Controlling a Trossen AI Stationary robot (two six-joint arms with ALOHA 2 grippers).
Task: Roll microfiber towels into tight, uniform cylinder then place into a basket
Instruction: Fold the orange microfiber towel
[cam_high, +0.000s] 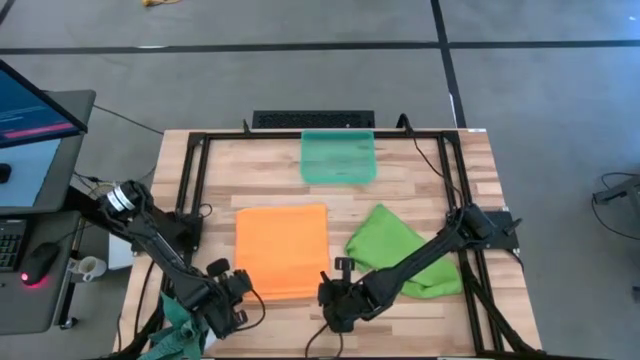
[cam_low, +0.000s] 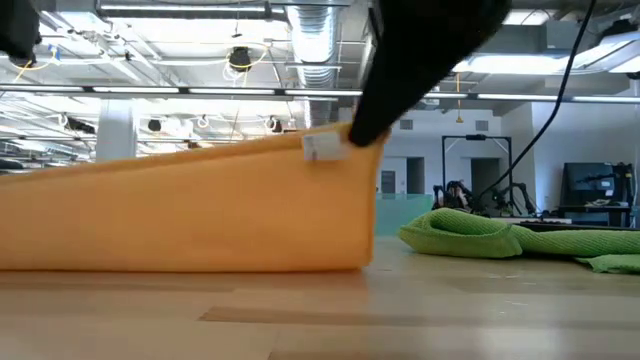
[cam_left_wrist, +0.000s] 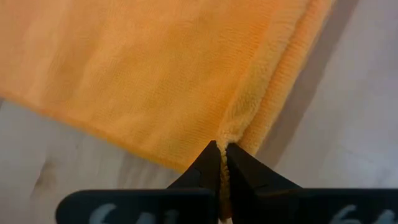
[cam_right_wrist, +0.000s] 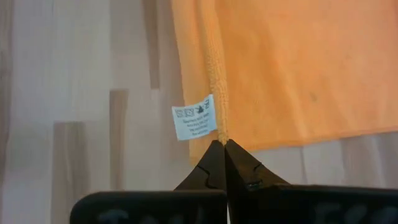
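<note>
Fingers: your left gripper (cam_left_wrist: 222, 152) and right gripper (cam_right_wrist: 224, 146) are each pinched tight on a near corner of the orange towel (cam_high: 282, 250).
Near edge: it is lifted off the table (cam_high: 420, 310) between the two grips, higher at the right one, where a white label (cam_right_wrist: 194, 117) hangs.
Direction: the towel lies flat beyond both sets of fingers, stretching away toward the far side.
Roll axis: it looks to run left to right, along the held edge.
Arms: each sits equally close to its own corner.
Green towel (cam_high: 400, 250): crumpled just right of the orange one.
Basket (cam_high: 338, 157): farthest back, beyond and to the right of the orange towel.
</note>
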